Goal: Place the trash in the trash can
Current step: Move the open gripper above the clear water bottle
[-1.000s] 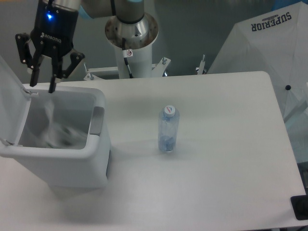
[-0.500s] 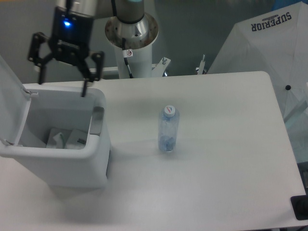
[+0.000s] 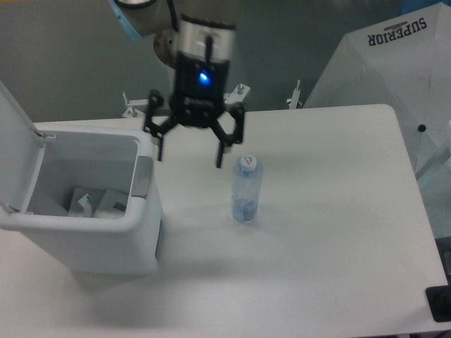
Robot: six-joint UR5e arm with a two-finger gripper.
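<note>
A clear plastic bottle [image 3: 246,190] with a white cap stands upright on the white table, right of the trash can. The trash can [image 3: 106,243] is a white bin with its flip lid [image 3: 13,134] raised at the left. A flat packet [image 3: 95,203] lies at its bottom. My gripper [image 3: 190,156] hangs open and empty above the table, between the can's right rim and the bottle, a little higher than the bottle's cap and to its left.
The robot's base column [image 3: 204,88] stands at the table's back edge. A white open umbrella [image 3: 394,67] marked SUPERIOR leans at the right, beyond the table. A small black object [image 3: 440,304] sits at the lower right corner.
The packet dropped from the gripper into the can and settled at its bottom. The open gripper then swung right from above the can to the space beside the bottle.
</note>
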